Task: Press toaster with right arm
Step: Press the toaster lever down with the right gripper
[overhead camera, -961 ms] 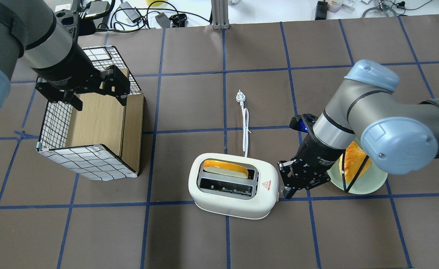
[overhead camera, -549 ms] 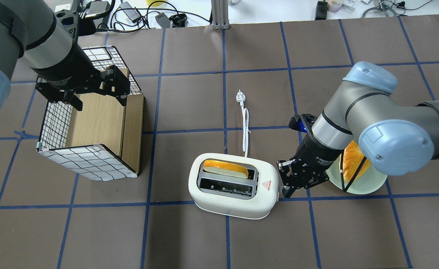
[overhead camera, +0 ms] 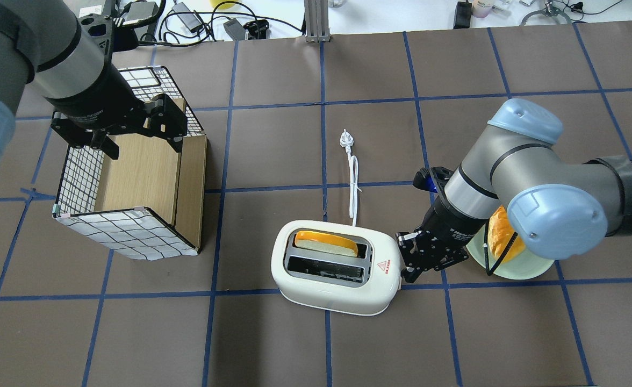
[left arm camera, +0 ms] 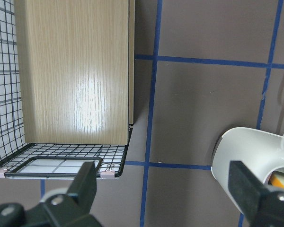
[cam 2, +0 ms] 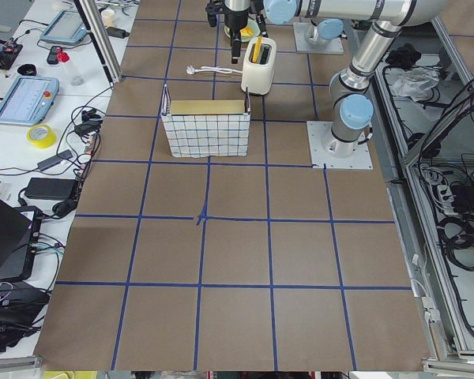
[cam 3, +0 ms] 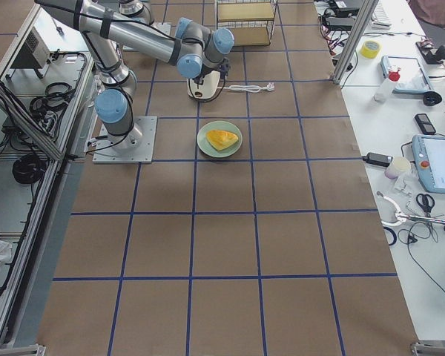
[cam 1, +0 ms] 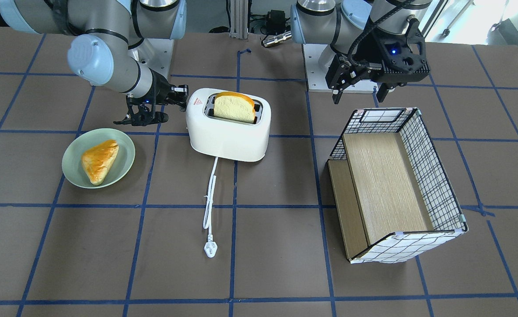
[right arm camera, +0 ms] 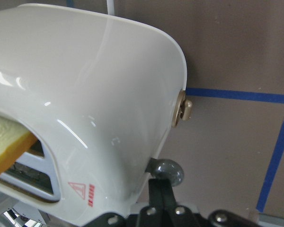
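My right pincer is clenched on nothing, its tips together at the toaster's right end wall. The toaster stands mid-worktop, nearer my own edge than the far one, with a slice standing up in the farther slot.

In my wrist view a small grey knob sits right at my tips. I take it for the lever, though I cannot be sure. It is round and my closed tips are narrow, so a push that is slightly off line could glance off it and scrape down the wall.

A beige dial sticks out of the same wall, and drifting that way would press the wrong part.

The toaster looks light. Any sideways lean in my push could slide it towards the worktop's left edge or rock it, and the slice could tip.

The plug lies loose on the worktop, so the lever may spring back instead of latching.

My cable loop hangs over the plate and could snag the bread on it.

My left pincer hangs released over the crate, well apart.
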{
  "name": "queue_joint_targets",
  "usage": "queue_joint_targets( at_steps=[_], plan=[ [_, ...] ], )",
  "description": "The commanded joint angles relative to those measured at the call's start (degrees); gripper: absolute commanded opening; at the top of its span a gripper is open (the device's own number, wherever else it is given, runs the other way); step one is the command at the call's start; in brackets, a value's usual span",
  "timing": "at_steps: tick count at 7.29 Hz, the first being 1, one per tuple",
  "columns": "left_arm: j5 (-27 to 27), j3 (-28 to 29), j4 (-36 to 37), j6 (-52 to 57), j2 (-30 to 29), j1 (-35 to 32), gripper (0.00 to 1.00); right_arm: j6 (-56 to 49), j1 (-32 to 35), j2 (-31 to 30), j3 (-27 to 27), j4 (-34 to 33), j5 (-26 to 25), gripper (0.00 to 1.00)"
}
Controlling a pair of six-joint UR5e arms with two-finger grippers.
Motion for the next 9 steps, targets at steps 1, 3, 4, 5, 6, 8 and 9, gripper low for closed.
queue_joint_targets(
  at_steps=[1,3,4,5,6,8,9],
  plan=[
    [0.0,0.0,0.05,0.0,0.0,0.0,1.0,0.08,0.0,0.85,0.38,-1.34,0.0,0.0],
    [0.0,0.0,-0.03,0.0,0.0,0.0,1.0,0.26,0.0,1.47,0.55,-2.13,-0.09,0.0],
    [0.0,0.0,-0.04,0.0,0.0,0.0,1.0,0.26,0.0,2.77,0.56,-2.66,-0.09,0.0],
    [0.0,0.0,-0.04,0.0,0.0,0.0,1.0,0.26,0.0,3.22,0.56,-3.1,-0.09,0.0],
    [0.0,0.0,-0.04,0.0,0.0,0.0,1.0,0.35,0.0,3.4,0.56,-3.19,-0.09,0.0],
    [0.0,0.0,-0.04,0.0,0.0,0.0,1.0,0.35,0.0,3.4,2.39,-5.71,-0.09,0.0],
    [0.0,0.0,-0.04,0.0,0.0,0.0,1.0,0.26,-0.09,3.49,3.62,-7.65,-0.09,0.0]
  ],
)
